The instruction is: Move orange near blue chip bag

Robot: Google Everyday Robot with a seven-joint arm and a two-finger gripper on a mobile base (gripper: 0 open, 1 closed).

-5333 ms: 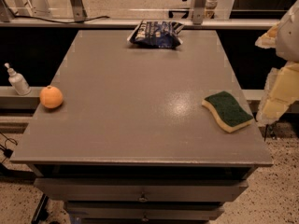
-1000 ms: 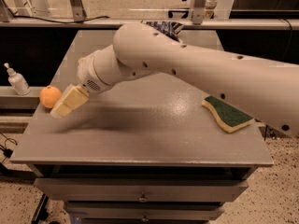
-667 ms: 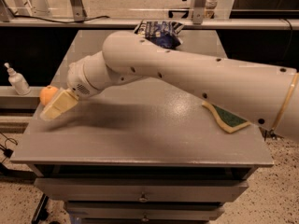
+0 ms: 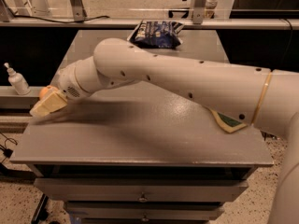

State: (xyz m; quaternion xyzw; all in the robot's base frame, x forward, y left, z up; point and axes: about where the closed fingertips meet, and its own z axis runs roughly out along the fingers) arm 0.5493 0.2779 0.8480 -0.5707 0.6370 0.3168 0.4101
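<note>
Here, the robot's pincer (image 4: 46,105) sits against the orange (image 4: 45,92) at the 9 o'clock edge of the grey tabletop (image 4: 140,134).
The white arm (image 4: 187,83) stretches across the tabletop from 3 o'clock to 9 o'clock. Its pincer covers most of the orange, leaving only a sliver at the pincer's 12 o'clock; whether the pincer is spread or closed cannot be told. The blue chip bag (image 4: 156,34) lies at the tabletop's 12 o'clock edge, well apart from the orange. A green and yellow sponge (image 4: 229,122) peeks from under the arm near 4 o'clock. A white bottle (image 4: 16,80) stands off the tabletop at 9 o'clock.
</note>
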